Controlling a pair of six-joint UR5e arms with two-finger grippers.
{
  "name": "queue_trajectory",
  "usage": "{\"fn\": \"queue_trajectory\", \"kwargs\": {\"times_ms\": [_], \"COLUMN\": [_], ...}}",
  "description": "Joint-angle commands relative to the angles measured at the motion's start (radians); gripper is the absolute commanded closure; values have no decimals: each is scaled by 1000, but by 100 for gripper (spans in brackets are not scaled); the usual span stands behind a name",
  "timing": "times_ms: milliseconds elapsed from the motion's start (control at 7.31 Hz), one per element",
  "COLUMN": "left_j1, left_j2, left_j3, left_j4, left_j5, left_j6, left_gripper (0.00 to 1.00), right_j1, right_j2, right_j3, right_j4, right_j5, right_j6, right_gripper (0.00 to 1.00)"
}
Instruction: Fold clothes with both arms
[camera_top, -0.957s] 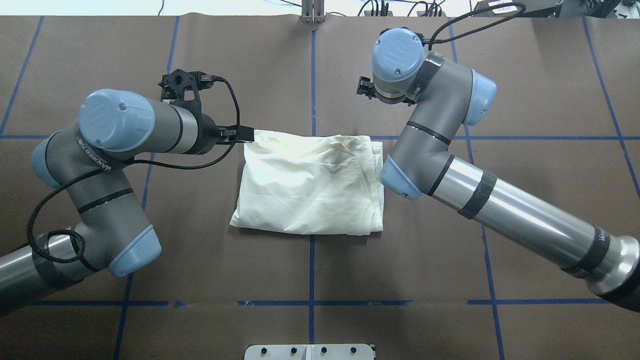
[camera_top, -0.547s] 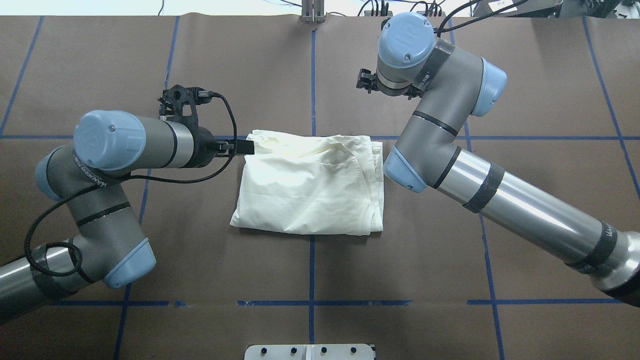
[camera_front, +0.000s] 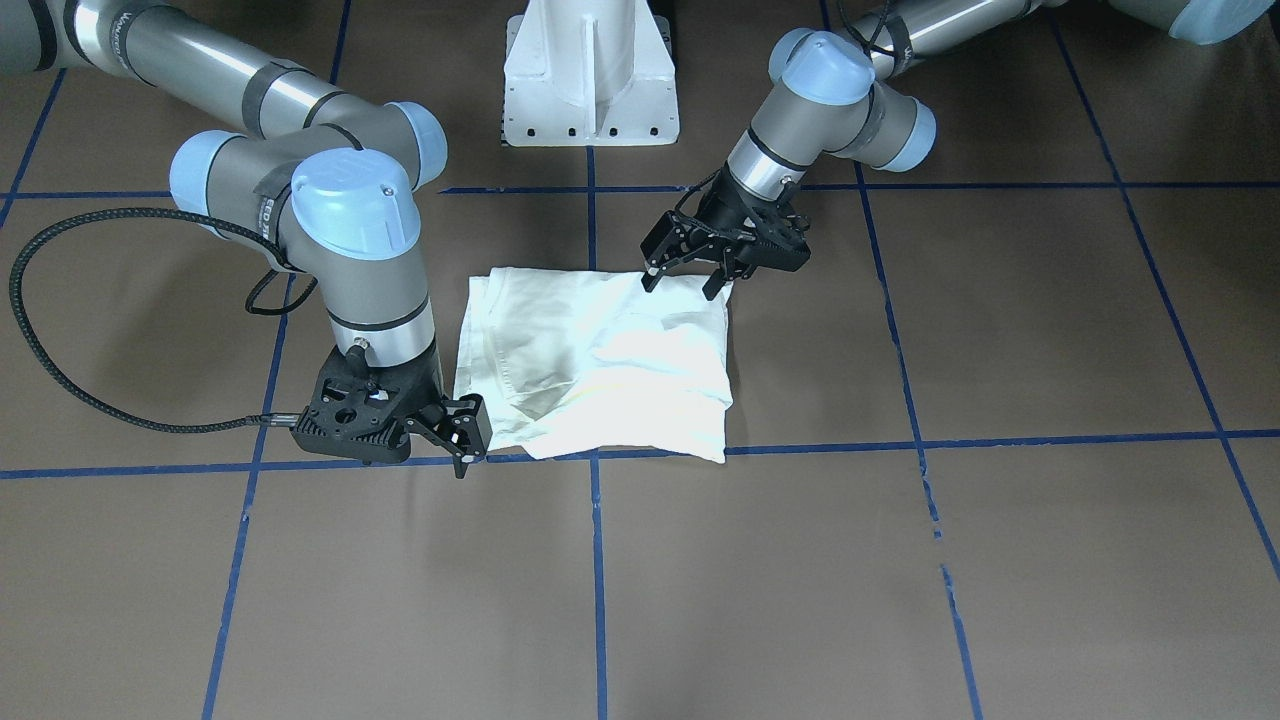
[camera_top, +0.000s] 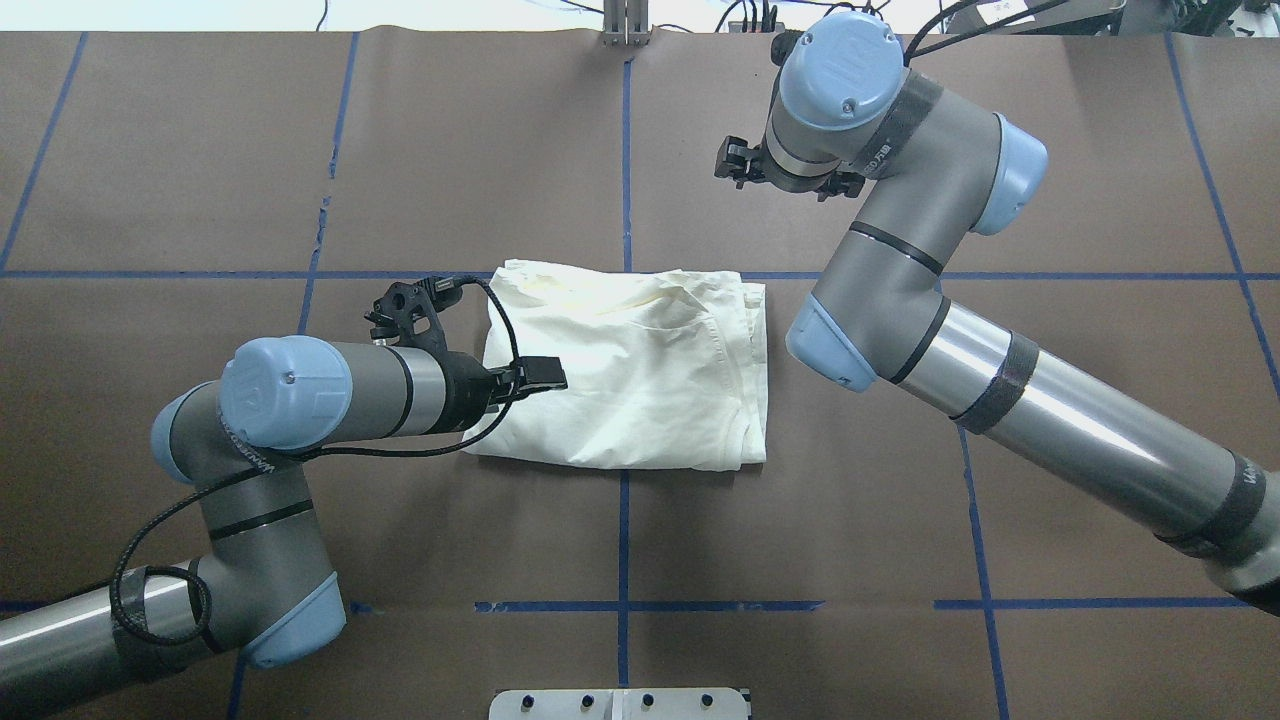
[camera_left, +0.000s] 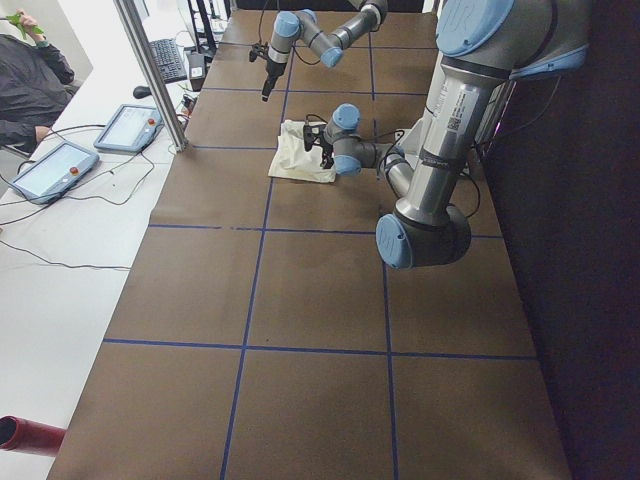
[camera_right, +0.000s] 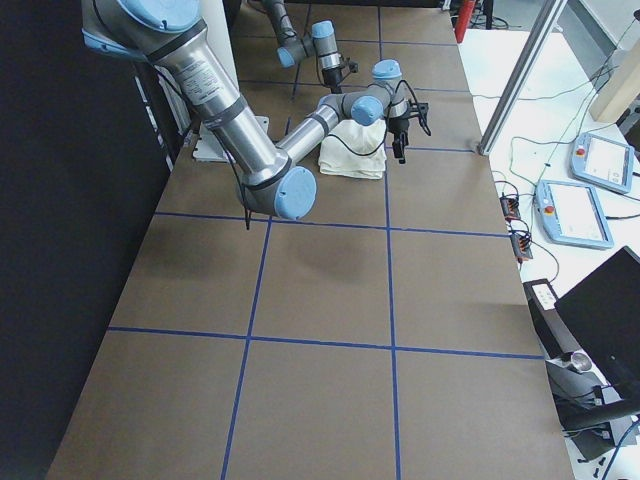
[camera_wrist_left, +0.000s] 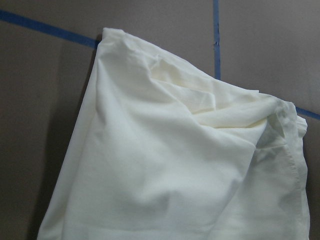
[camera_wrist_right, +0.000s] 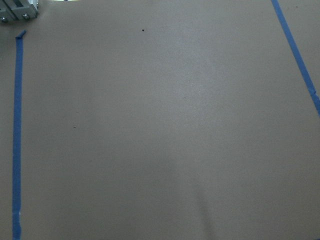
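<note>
- Starting far left: one left arm (camera_top: 320, 400) reaches in low over the surface (camera_top: 1000, 520), its forearm pointing right towards the middle.
- Its left pincer (camera_top: 540, 374) sits over the near-left part of the cloth. In the front-facing view the two fingers are spread apart and grasp nothing, so it is released!
- Centre stage, one cream T-shirt (camera_top: 630, 370), just the one garment. It is folded into a rough rectangle, plain side up and creased. It lies flat in the middle of the surface, straddling the central blue tape line (camera_top: 622, 540). Its far edge runs along the crosswise tape line.
- Up close, the left wrist view shows soft folds and a seamed edge bunched on the right.
- On to the right: the right pincer (camera_front: 472, 450) hangs by the shirt's far-right corner, apart from the cloth. The fingers look parted and empty.
- Its wrist view shows only brown surface and tape.
- Last, one right arm (camera_top: 900, 250) angles in from the near right, two arms in all.
</note>
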Motion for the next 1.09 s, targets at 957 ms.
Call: {"fn": "queue_trajectory", "kwargs": {"times_ms": [957], "left_j1": [9], "left_j2": [8], "left_j3": [35], "left_j4": [-43], "left_j5": [11], "left_j6": [0], "left_gripper": [0], "right_j1": [-1], "right_j2": [-9], "right_j3": [6], "right_j4": [0], "right_j5": [-4], "right_j6": [0], "right_gripper": [0]}}
